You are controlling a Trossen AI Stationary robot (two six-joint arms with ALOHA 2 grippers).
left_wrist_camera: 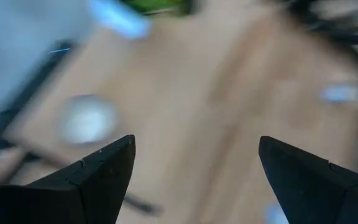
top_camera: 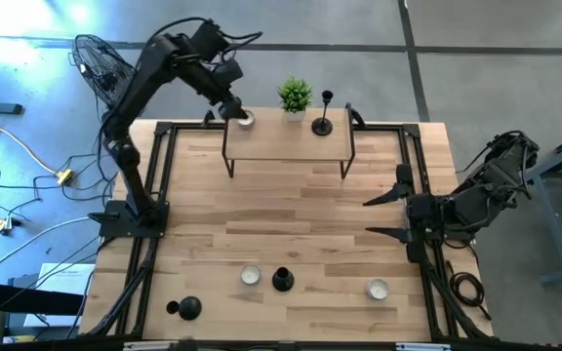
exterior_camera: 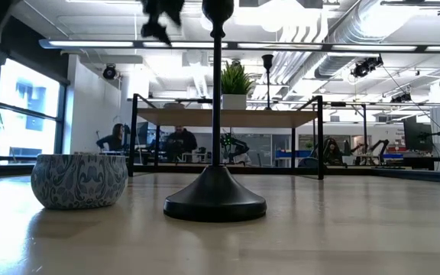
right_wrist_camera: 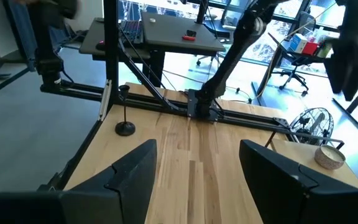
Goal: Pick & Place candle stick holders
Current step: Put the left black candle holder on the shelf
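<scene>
- My left gripper (top_camera: 232, 109) hangs over the left end of the small raised shelf (top_camera: 286, 146) at the far side of the surface (top_camera: 301, 219). Its jaws are spread and empty, just above a small pale bowl (top_camera: 246, 118) sitting there.
- My right gripper (top_camera: 383, 216) waits high at the right edge of the surface, jaws spread, holding nothing.
- One candle stick holder (top_camera: 323, 121) already stands on the shelf, right of the potted plant (top_camera: 295, 97).
- Two are left: a tall holder (top_camera: 282, 280) near the front middle, between two more pale bowls (top_camera: 250, 276), and another holder (top_camera: 187, 308) at the front left corner.
- By my judgement, about a third is done; next comes fetching one from the front.
</scene>
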